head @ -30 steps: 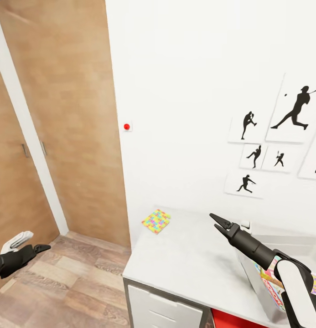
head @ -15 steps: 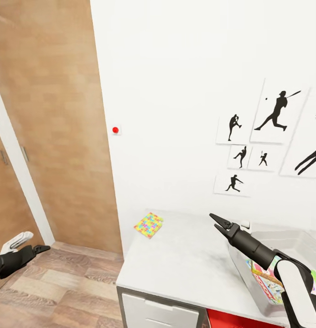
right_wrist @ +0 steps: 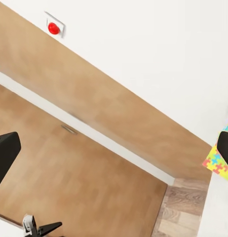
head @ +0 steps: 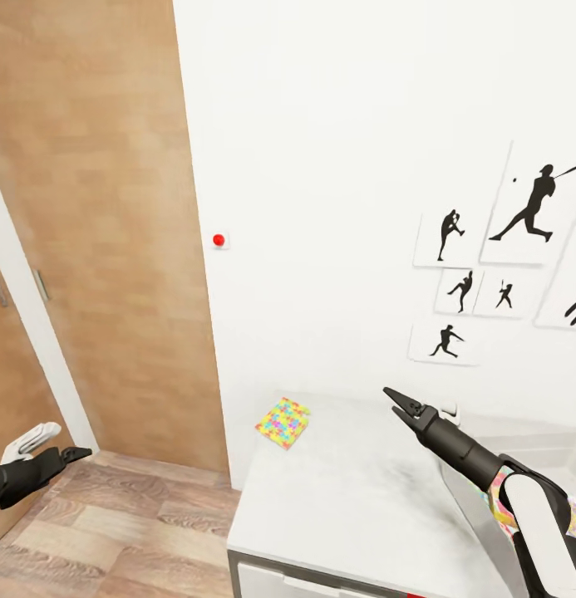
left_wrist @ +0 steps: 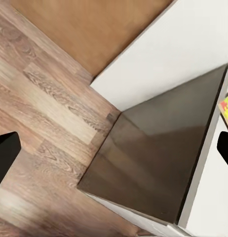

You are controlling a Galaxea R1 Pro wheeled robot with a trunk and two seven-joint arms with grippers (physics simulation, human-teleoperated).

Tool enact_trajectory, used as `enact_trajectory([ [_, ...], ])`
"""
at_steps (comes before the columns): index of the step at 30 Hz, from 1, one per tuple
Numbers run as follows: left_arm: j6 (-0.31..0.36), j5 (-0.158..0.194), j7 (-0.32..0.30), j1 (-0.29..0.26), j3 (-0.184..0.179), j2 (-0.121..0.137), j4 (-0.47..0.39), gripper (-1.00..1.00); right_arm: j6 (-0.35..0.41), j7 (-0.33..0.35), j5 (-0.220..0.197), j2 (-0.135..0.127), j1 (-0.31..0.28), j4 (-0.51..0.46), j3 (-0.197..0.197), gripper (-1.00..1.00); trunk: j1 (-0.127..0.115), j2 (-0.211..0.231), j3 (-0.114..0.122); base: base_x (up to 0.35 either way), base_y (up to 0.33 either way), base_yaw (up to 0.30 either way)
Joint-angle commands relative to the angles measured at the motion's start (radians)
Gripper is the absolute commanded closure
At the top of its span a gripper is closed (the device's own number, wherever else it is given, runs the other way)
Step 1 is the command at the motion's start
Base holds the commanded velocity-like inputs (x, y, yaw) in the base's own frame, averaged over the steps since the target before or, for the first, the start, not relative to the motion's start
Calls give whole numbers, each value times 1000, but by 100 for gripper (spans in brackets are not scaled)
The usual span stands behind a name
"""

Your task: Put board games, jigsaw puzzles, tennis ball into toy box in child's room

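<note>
A jigsaw puzzle (head: 283, 422), a flat rectangle patterned in yellow, pink, blue and green pieces, lies on the table (head: 354, 498) at its far left corner, close to the white wall (head: 337, 166). It lies turned so that one corner points toward the table's front edge; its longer sides run from the wall toward the table's front. In the right wrist view a corner of it (right_wrist: 218, 163) shows at the picture's edge, and the left wrist view catches a sliver (left_wrist: 227, 107) above the table's dark side panel (left_wrist: 158, 158).

At the table's right, the toy box (head: 475, 507) shows as a pale grey sloping wall, mostly hidden behind the right arm; a bit of colourful printed box (head: 497, 505) peeks out inside it beside the arm, too covered to identify.

The tabletop is pale, glossy and faintly speckled. Left of it stand a brown wooden door (head: 96, 208) and a wood-plank floor (head: 113, 523). A red button (head: 219, 240) sits on the wall, with black silhouette pictures (head: 487, 266) of ball players to the right.

The right gripper (head: 397, 401) hangs above the table's middle, well apart from the puzzle, fingers spread and holding nothing. The left gripper (head: 61, 453) hovers over the floor, its fingers likewise parted and empty.
</note>
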Motion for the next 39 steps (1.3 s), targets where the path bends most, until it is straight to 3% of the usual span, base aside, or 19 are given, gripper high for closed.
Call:
enact_trajectory([
  [1,3,11,9,0,0,0,0,-100,5,4,2,0,-1,0,-2,-100,1,-1,0,209,206,-1],
  [9,3,10,9,0,0,-1,-1,-100,4,4,2,0,-1,0,-3,-100,1,-1,0,226,216,-56],
  [25,3,11,8,0,-1,-2,-5,-100,4,4,1,0,-1,1,-3,-100,1,-1,0,121,198,-242],
  [39,3,12,7,0,-2,-2,-8,-100,1,1,3,0,-1,0,-2,-100,1,-1,0,148,71,-26],
])
